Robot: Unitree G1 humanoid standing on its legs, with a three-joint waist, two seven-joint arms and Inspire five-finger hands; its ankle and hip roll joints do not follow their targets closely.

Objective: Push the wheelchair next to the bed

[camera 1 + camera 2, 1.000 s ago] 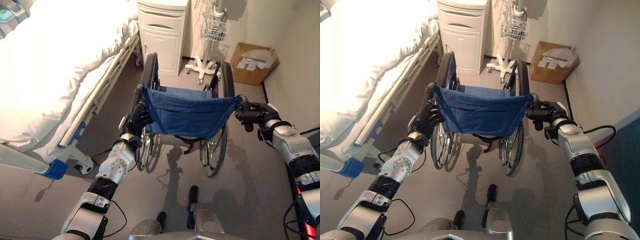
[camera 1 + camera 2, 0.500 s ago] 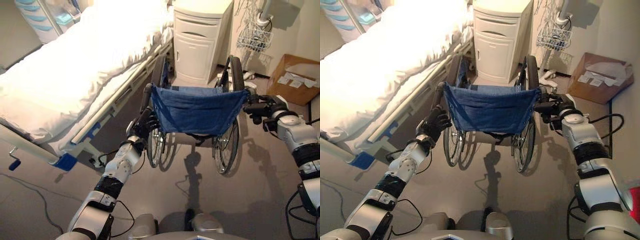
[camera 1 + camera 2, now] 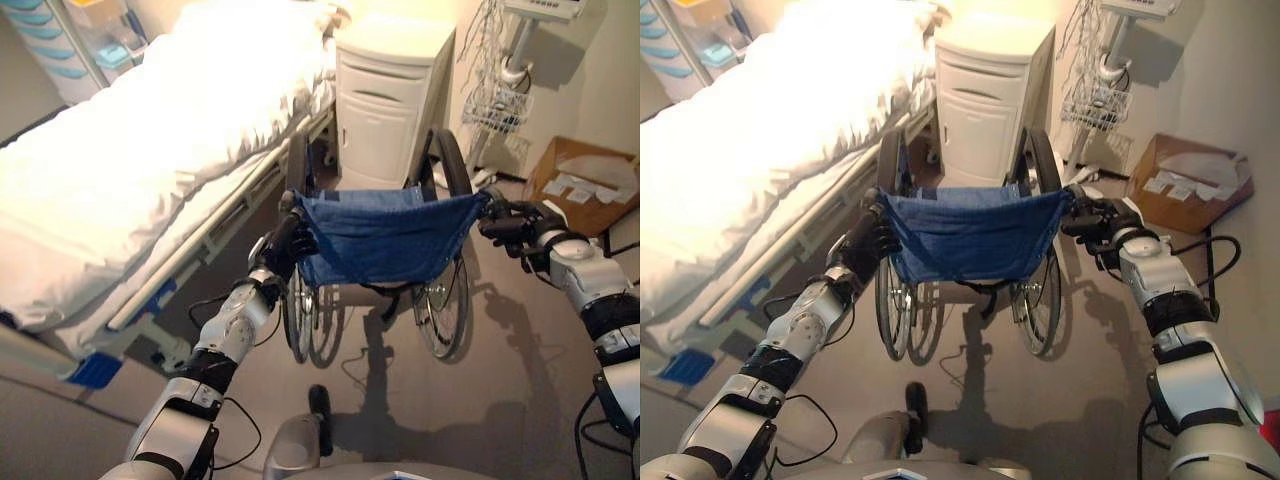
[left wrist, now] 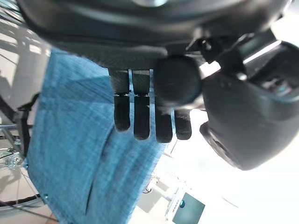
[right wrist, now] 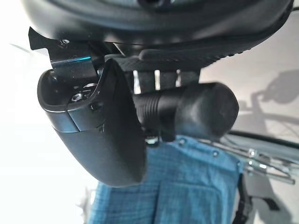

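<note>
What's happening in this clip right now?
The robot stands behind a wheelchair with a blue fabric back, its left hand and right hand each curled round a push handle. The wheelchair sits on the floor beside the bed, pointed toward a white cabinet.
</note>
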